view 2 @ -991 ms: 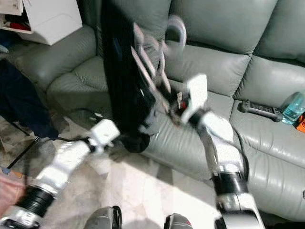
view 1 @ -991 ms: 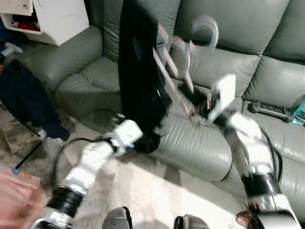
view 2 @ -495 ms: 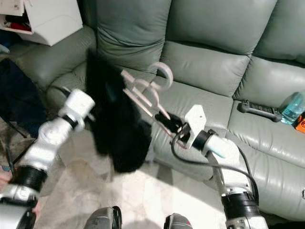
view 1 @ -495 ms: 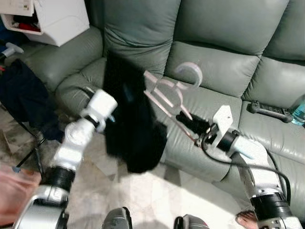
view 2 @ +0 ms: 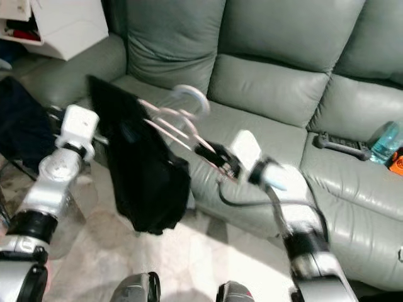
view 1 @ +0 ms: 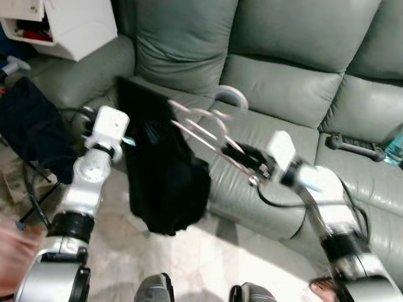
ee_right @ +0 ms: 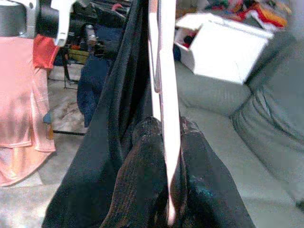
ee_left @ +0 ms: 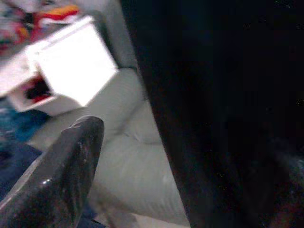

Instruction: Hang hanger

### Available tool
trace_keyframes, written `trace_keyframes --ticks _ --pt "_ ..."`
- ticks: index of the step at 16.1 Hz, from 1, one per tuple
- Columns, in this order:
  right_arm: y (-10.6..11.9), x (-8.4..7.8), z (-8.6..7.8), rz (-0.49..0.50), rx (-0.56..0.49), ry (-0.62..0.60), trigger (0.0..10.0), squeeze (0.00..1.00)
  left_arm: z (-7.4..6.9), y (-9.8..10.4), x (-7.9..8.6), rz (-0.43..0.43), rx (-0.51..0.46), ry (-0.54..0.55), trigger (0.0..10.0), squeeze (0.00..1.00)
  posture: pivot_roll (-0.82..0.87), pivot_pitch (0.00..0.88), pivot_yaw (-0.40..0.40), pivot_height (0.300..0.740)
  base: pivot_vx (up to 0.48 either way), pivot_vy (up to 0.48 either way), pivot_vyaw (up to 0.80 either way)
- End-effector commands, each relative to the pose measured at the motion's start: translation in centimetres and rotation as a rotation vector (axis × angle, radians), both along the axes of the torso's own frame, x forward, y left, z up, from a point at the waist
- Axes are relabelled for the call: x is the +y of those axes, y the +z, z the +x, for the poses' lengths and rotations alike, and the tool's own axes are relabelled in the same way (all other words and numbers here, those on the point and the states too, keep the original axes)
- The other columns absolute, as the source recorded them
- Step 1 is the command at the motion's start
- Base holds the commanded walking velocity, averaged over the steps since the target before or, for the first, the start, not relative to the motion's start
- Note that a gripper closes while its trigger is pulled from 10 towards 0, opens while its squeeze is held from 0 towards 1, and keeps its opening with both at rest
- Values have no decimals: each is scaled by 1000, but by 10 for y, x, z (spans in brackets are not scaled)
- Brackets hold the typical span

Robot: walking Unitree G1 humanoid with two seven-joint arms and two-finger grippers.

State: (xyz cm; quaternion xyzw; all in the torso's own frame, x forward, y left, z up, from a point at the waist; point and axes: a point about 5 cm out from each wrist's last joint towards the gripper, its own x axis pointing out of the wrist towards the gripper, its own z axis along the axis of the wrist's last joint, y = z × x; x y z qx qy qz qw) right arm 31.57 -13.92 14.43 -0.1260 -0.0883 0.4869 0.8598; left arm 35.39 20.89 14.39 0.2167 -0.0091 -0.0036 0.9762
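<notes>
Grey-green leather covers the sofa (view 1: 296, 94) that spans the far side of the scene, with a white box (view 1: 69, 22) at the far left, a dark remote-like item (view 1: 356, 146) and a bottle (view 2: 385, 141) on the right-hand cushions, and pale marble floor (view 1: 208, 264) in front. Between the two arms, out over the sofa's front edge, is the pale pink hanger (view 1: 211, 123), hook pointing up and away, with a black garment (view 1: 164, 182) draped from its left end and hanging down toward the floor. The right end effector (view 1: 242, 154) has its black fingers (ee_right: 142, 180) pinched tight around the hanger's lower bar, as the right wrist view shows. The left end effector (view 1: 129, 141) is open beside the near-left edge of the garment; one finger (ee_left: 61, 175) shows beside the cloth in the left wrist view. No rail appears in the head views; a dark stand at the far left, with clothes on it in the right wrist view, looks like the likely target, so the carry seems mid-way. The risks I see are these: the garment's weight sits wholly to one side, so the hanger may twist in the pinch or the cloth may slide off, and the blur suggests a swing that could worsen both.
</notes>
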Motion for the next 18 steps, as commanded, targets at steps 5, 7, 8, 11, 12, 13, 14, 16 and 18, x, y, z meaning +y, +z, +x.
trace_keyframes --ticks 5,7,8,11,12,13,14,16,18 --pt "1 7 2 42 -49 22 10000 0 -10 9 34 24 -72 219 10000 1000 -13 77 27 740 0 0 0" --pt "-6 3 2 40 -54 -25 10000 0 -14 4 34 36 -58 225 10000 1000 -14 83 30 740 0 0 0" --pt "-9 0 2 34 -58 -53 10000 0 -15 1 34 32 -51 227 10000 1000 -14 85 31 740 0 0 0" --pt "-13 -5 5 7 -89 -123 10000 0 -20 4 22 -37 -80 167 10000 1000 -15 94 31 740 0 0 0" --pt "-14 -6 7 12 -94 -155 10000 0 -24 7 19 -39 -108 160 10000 1000 -13 96 31 740 0 0 0" --pt "-15 -6 8 19 -92 -169 10000 0 -26 7 15 -37 -117 140 10000 282 -9 98 30 740 0 0 0" --pt "-17 -3 10 33 -85 -186 10000 0 -30 8 7 -74 -133 88 10000 0 -9 98 30 740 0 0 0" --pt "-20 2 10 33 -75 -191 10000 0 -34 13 -4 -108 -164 13 10000 0 -9 98 30 740 0 0 0" --pt "-20 4 12 52 -70 -202 10000 0 -37 20 -22 -210 -171 -129 10000 0 -7 102 28 740 0 0 0"
